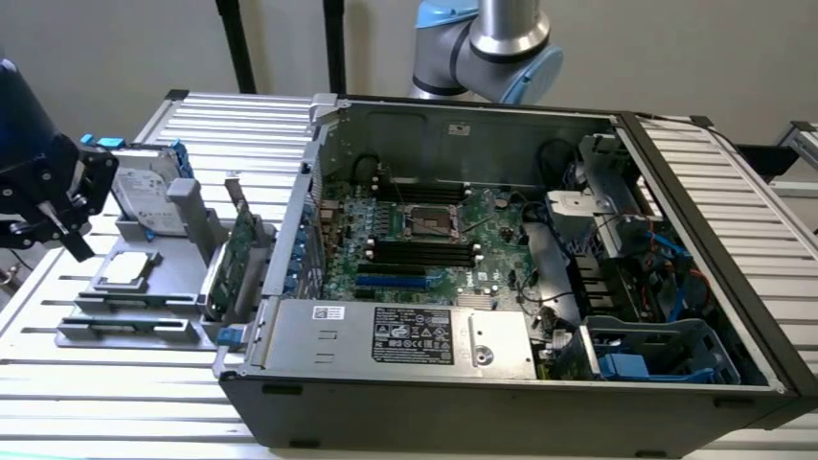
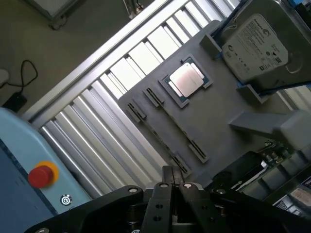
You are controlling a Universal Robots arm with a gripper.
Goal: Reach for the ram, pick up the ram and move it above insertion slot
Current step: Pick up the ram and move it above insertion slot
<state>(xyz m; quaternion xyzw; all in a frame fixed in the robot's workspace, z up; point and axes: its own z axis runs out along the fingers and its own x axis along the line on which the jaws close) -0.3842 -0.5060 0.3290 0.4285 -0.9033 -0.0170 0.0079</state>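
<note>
Hovering over the grey tray [image 2: 218, 107], the pincer [image 2: 175, 178] is shut, empty — partly cut off at the exterior view's left

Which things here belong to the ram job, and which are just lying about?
Job in hand:
- tool, shut, over the gray fixture
- ram, apparently edge-on in that fixture
- black memory sockets on the motherboard

Lying about:
- hard drive
- processor
- expansion card
- blue socket
- red button

The thin ram [image 2: 176, 127] stood on edge in a grey holder; the long black insertion slot [image 1: 409, 251] lay empty on the motherboard.
</note>
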